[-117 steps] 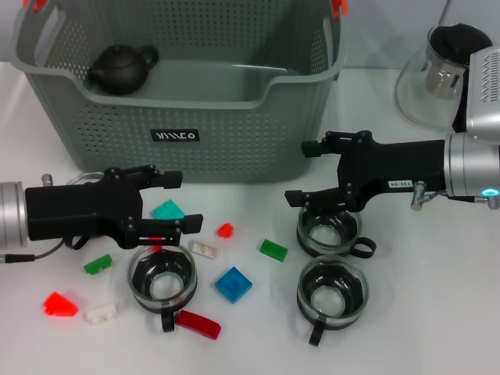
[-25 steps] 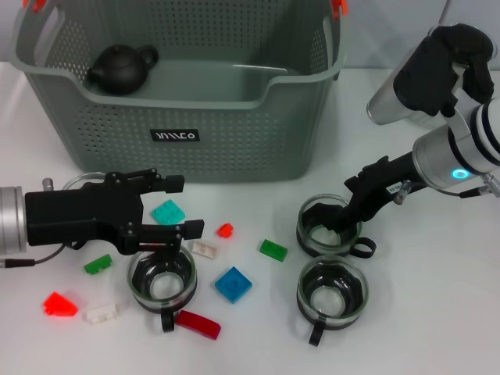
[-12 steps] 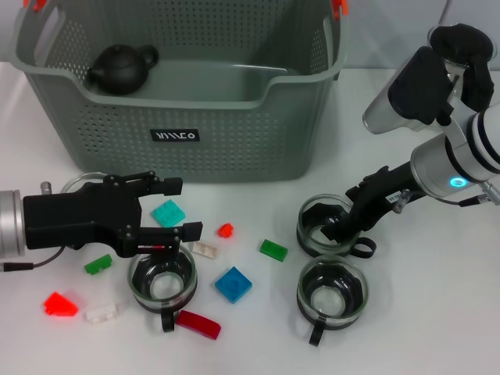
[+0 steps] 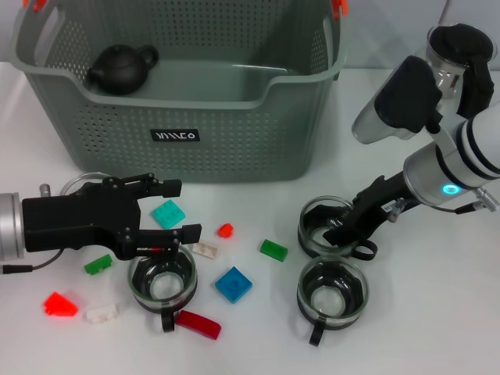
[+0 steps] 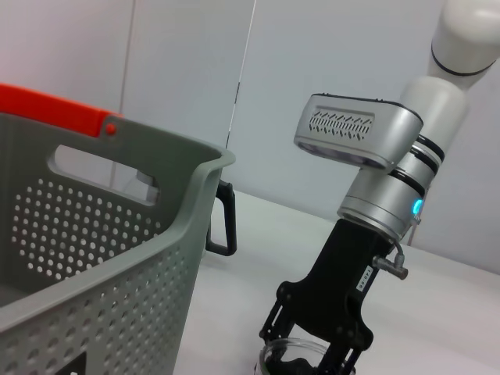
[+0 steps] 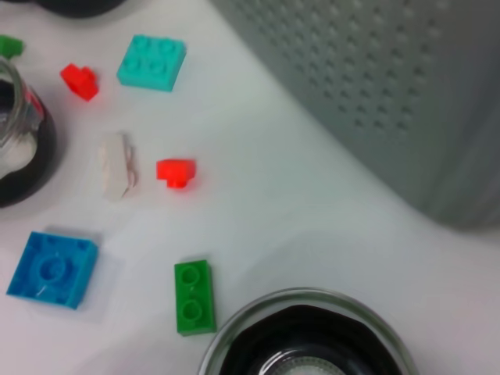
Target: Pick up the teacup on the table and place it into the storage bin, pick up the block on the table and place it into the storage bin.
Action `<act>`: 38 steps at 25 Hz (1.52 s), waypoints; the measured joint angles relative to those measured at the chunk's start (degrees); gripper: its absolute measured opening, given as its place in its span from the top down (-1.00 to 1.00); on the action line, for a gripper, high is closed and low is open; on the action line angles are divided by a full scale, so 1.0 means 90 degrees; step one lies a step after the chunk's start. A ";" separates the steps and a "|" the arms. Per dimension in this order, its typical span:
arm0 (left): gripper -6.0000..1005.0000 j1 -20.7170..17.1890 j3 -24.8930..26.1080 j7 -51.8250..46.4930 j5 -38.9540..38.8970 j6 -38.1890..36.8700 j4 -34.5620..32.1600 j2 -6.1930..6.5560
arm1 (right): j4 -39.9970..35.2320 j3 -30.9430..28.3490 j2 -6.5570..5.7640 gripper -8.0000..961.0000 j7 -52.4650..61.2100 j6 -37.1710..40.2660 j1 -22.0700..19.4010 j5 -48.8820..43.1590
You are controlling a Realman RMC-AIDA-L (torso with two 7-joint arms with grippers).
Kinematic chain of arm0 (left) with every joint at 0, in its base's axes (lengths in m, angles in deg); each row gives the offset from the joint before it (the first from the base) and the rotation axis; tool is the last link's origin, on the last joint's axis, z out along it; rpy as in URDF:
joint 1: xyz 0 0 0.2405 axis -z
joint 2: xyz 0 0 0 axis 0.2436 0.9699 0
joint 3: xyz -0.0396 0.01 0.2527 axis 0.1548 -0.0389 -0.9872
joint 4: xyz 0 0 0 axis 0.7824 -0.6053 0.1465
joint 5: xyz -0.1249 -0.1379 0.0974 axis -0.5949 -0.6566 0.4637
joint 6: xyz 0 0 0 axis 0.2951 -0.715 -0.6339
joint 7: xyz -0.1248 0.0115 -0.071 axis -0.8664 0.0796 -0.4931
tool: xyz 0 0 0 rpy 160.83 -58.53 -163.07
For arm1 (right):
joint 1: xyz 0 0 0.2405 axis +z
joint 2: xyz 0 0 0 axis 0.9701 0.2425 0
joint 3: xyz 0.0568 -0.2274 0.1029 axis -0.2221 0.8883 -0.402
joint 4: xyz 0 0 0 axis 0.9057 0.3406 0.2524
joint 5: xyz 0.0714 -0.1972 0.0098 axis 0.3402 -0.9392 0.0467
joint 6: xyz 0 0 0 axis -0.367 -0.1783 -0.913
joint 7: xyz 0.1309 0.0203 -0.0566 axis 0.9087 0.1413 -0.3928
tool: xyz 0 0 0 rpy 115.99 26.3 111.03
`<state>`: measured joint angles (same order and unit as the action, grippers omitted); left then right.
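The grey-green storage bin stands at the back and holds a black teapot. My left gripper is open and level above the table, with a teal block lying between its fingers. A glass teacup sits just in front of its lower finger. My right gripper tilts down onto the rim of a second teacup, whose rim also shows in the right wrist view. A third teacup stands in front of it.
Loose blocks lie between the cups: small red, green, blue, white, a red curved piece. More blocks lie at the front left. A clear glass teapot stands at the back right, behind my right arm.
My right arm has swung from level to steeply tilted, its tip coming down into the back teacup. The left gripper has stayed in place.
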<state>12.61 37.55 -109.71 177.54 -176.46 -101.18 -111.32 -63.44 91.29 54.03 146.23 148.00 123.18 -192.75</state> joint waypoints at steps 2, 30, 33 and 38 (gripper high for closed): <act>-0.71 -0.0003 0.0000 0.0001 0.0000 0.0000 0.0000 0.0000 | -0.0005 0.0049 0.0000 -0.49 0.0057 0.0006 0.0012 0.0000; -0.71 -0.0020 0.0039 0.0092 -0.0006 0.0001 -0.0003 0.0000 | -0.1060 -0.0349 -0.0051 0.87 0.0387 0.0513 -0.0440 -0.0003; -0.71 -0.0026 0.0039 0.0092 -0.0008 0.0000 -0.0013 0.0001 | -0.1506 -0.0594 -0.0036 0.86 0.0388 0.0874 -0.0659 -0.0001; -0.71 -0.0028 0.0039 0.0092 -0.0022 0.0000 -0.0017 0.0001 | -0.2483 -0.1268 -0.0018 0.86 0.0416 0.1838 -0.1003 0.0079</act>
<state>12.36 37.90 -108.88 177.34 -176.46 -101.34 -111.31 -85.78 79.88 53.86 149.97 164.55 114.15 -192.04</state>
